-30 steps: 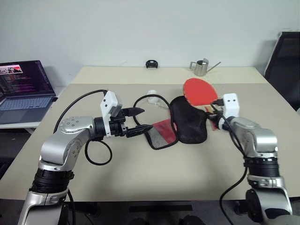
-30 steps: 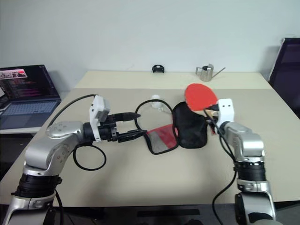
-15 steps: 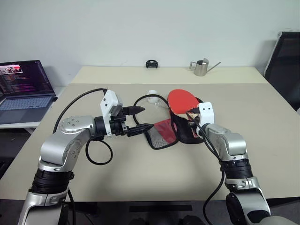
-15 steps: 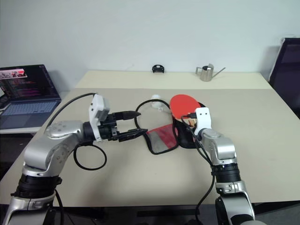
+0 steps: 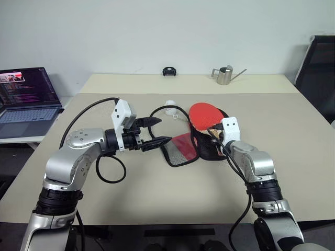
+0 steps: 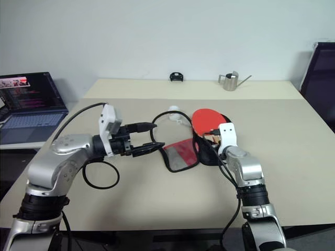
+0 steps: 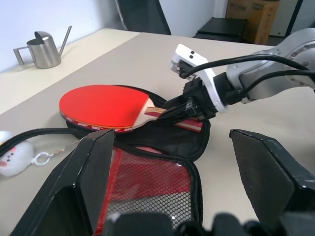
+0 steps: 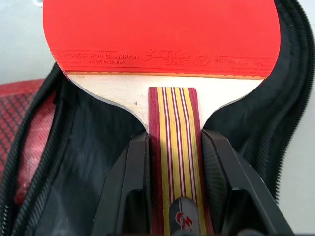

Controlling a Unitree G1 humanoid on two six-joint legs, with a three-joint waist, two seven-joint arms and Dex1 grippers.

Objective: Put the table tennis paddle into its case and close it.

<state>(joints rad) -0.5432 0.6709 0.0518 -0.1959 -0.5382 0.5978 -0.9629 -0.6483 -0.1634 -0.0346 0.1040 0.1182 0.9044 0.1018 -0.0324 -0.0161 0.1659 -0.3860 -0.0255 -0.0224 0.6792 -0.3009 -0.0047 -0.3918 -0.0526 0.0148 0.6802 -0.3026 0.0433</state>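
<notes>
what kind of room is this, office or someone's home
Most likely an office or lab: a laptop showing code on a side desk, a black office chair at the table's far corner, and bare white walls.

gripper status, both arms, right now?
Left gripper: open, holding nothing, hovering by the case flap.
Right gripper: shut on the table tennis paddle handle, blade over the open case.

An office or lab: open laptop (image 5: pixel 29 99), beige table (image 5: pixel 157 193), office chair (image 5: pixel 320 73).
</notes>
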